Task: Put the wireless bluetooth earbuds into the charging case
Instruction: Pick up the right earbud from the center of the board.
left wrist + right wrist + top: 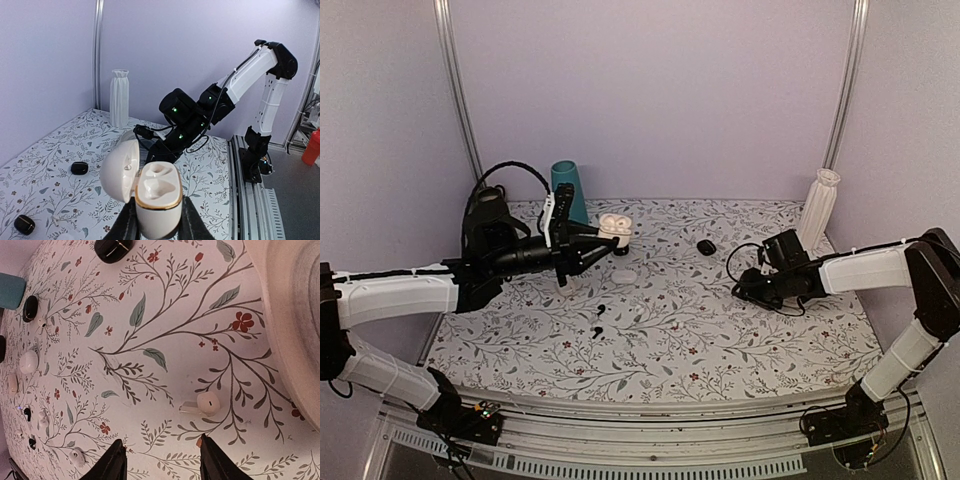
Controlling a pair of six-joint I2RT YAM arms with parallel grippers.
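The charging case [613, 228] is off the table, held up in the air left of centre in the overhead view, just in front of a teal cup [567, 185]. The left jaws press against its lower body from both sides, which leaves the hinged lid [119, 171] and the mouth free. In the left wrist view the case sits at the bottom centre, lid open wide to the left. Its two hollows face up and out toward the right arm [200, 115]. I take that as presenting the opening so an earbud can go in from the other side. The case is glossy cream-white plastic, rounded like a pebble, with a thin gold-coloured rim round the mouth. The smooth scooped hollows look empty.

The right jaws are spread with nothing between them, hanging low over the table [165, 330] at the bottom of the right wrist view. Just ahead of them lies a white earbud [205, 403], a smooth bulb with a short stem, resting on its side. I judge that arm is lined up to pick it up. Being small and slick, it will likely want a careful pinch.

The table has a matte covering printed with grey-green leaves and small red flowers. A ribbed white vase [820, 205] stands at the upper right of the overhead view. A shiny black case [706, 246] lies nearer the middle, apart from both arms.
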